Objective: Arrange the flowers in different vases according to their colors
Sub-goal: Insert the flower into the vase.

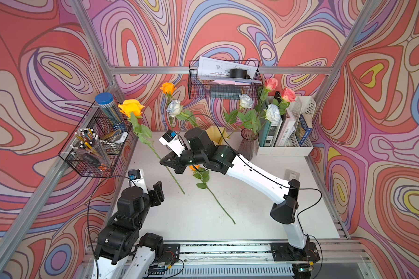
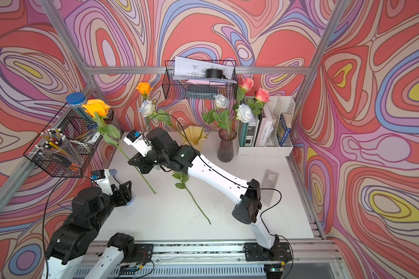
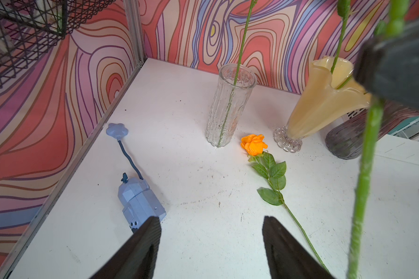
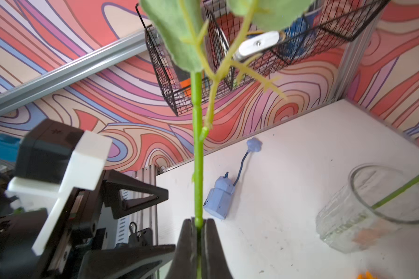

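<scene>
- Right gripper (image 4: 198, 223) is clenching the raised orange rose (image 1: 131, 108) mid-stem; its tilted lower end points toward the front of the table, away from the clear glass cylinder (image 3: 230, 106) beside the yellow vase.
- Left gripper (image 3: 211, 219) is hovering released.

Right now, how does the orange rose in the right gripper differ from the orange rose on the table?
The held orange rose is up at a slant, its bloom high beside the wire basket; the lying orange rose is flat on the table. The held one's stem is clamped in the shut right gripper; no gripper touches the lying one. Both have green leafy stems, and neither is in a vase.
</scene>
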Action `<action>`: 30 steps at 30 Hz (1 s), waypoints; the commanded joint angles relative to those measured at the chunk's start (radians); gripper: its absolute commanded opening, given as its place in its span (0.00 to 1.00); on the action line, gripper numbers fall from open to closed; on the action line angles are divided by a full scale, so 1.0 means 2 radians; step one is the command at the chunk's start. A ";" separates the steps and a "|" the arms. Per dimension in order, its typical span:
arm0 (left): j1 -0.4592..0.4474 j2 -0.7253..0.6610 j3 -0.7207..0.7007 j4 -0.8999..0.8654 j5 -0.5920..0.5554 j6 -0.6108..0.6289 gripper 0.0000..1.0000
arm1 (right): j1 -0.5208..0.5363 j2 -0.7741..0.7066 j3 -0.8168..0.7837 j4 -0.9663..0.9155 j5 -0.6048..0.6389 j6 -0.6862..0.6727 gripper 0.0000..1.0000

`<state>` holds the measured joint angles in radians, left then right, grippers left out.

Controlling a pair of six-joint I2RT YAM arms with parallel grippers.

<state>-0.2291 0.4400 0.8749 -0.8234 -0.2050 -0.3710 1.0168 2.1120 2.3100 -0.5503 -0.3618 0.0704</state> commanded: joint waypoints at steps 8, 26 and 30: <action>0.002 0.002 -0.005 0.001 0.004 -0.001 0.72 | 0.002 0.038 -0.029 0.225 0.113 -0.132 0.00; 0.002 0.089 0.002 0.004 0.004 -0.015 0.70 | -0.038 0.173 0.097 0.361 0.176 -0.181 0.00; 0.002 0.111 -0.017 0.014 0.034 -0.064 0.71 | -0.043 0.169 0.101 0.369 0.169 -0.175 0.00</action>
<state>-0.2291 0.6380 0.8654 -0.8131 -0.1696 -0.4217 0.9306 2.4706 2.4840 0.1268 -0.0219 -0.2916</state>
